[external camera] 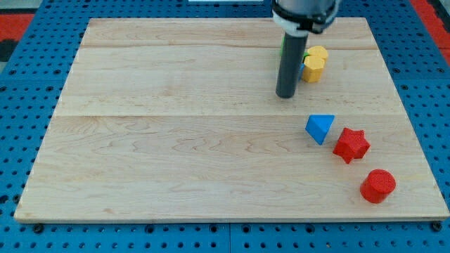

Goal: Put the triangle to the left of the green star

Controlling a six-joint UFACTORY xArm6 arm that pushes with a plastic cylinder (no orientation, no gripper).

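A blue triangle (pixel 320 128) lies on the wooden board at the view's right. My tip (pixel 285 95) rests on the board up and to the left of it, a short gap away. Behind the rod, only slivers of a green block (pixel 283 43) show; its shape is hidden. A yellow block (pixel 316 64) sits just right of the rod, with a bit of blue showing under its left side.
A red star (pixel 351 145) sits just off the triangle's lower right. A red cylinder (pixel 378 186) lies lower right of that, near the board's right edge (pixel 415 140). A blue pegboard (pixel 21 105) surrounds the wooden board.
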